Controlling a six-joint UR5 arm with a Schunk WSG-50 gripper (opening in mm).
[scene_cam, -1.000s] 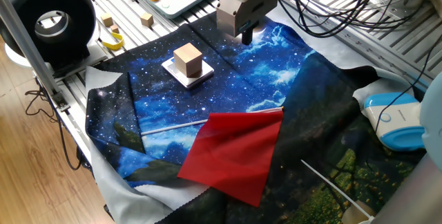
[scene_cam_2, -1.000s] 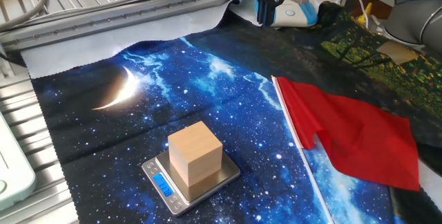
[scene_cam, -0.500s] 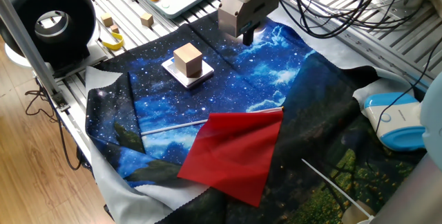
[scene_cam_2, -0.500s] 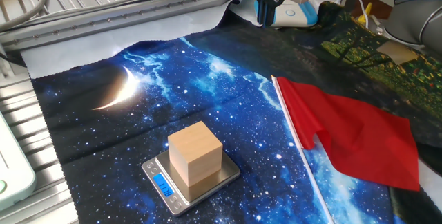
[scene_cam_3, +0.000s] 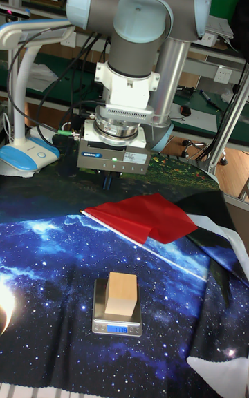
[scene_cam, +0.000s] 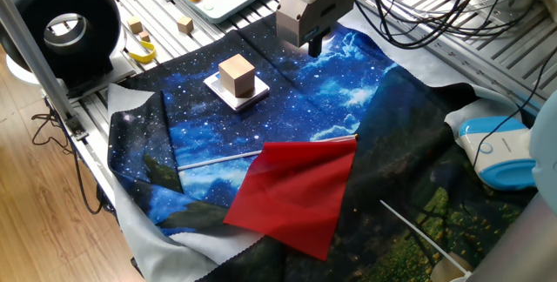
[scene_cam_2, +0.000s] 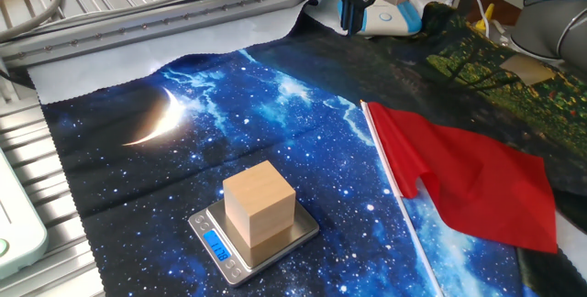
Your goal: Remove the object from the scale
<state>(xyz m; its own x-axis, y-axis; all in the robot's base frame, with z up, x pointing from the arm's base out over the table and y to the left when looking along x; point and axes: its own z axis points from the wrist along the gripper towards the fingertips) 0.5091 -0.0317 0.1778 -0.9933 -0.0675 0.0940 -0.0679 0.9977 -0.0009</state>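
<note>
The object, a light-tan wooden cube (scene_cam: 237, 76) (scene_cam_2: 260, 203) (scene_cam_3: 123, 294), sits upright on the scale (scene_cam: 255, 97) (scene_cam_2: 304, 228) (scene_cam_3: 117, 329), a thin silver metal plate whose blue display is lit. The scale lies on a starry blue cloth (scene_cam: 331, 99). My gripper (scene_cam: 314, 46) (scene_cam_2: 351, 18) (scene_cam_3: 108, 181) hangs above the cloth, well apart from the cube and beyond it towards the back. Its dark fingers are together with nothing between them.
A red sheet on a thin rod (scene_cam: 296, 191) (scene_cam_2: 468, 182) (scene_cam_3: 142, 215) lies on the cloth beside the scale. Small wooden cubes (scene_cam: 184, 24) and a yellow tape roll (scene_cam: 142, 53) rest on the metal rails. A blue-white device (scene_cam: 496, 147) stands at the right.
The gripper has drifted very slightly up and away from the cube. The cube and the scale have not moved.
</note>
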